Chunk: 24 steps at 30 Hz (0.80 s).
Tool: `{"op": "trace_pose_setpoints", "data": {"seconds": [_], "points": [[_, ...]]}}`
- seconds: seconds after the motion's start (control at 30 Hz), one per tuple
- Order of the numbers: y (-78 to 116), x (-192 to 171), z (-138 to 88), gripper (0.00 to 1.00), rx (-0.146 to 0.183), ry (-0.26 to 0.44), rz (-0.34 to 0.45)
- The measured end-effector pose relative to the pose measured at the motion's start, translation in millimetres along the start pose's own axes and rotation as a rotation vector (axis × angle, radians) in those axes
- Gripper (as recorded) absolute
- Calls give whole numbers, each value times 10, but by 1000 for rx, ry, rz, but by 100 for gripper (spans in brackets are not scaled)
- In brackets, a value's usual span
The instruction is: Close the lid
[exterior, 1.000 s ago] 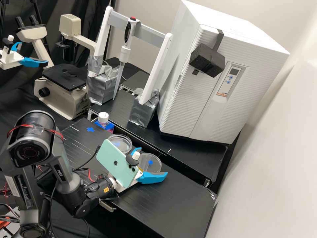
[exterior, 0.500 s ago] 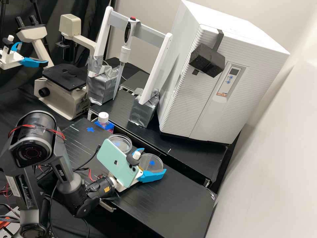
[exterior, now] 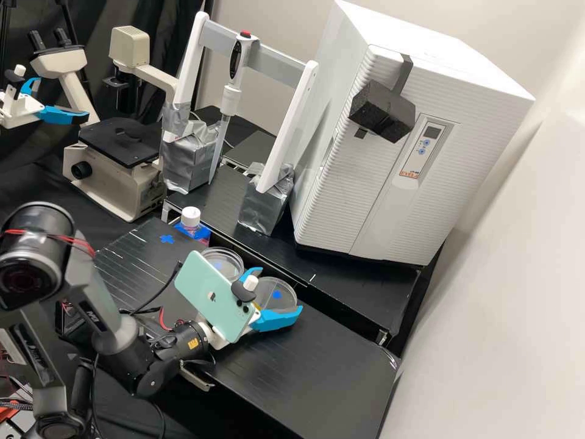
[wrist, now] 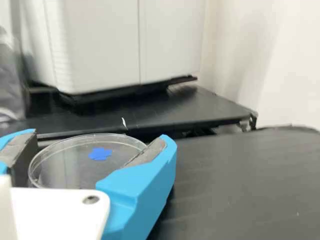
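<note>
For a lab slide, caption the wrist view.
A clear round lid with a blue mark, held between two blue fingers.

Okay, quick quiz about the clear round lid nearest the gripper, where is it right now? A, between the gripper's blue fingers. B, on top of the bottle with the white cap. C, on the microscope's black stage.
A: the clear round lid sits between the gripper's blue fingers, one at either side of its rim.
</note>
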Motion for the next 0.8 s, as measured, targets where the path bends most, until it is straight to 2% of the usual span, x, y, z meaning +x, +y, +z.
{"op": "trace_pose_setpoints", "data": {"seconds": [0.1,0.23,0.33,0.47,0.57,0.8], "points": [[25,-86,-150,0,7,60,23],[-11,-202,-339,0,-9,147,30],[-74,-240,-464,0,-32,220,-2],[-164,-240,-557,0,-36,286,-66],[-221,-231,-578,0,-42,307,-109],[-348,-185,-526,0,-93,307,-212]]}}
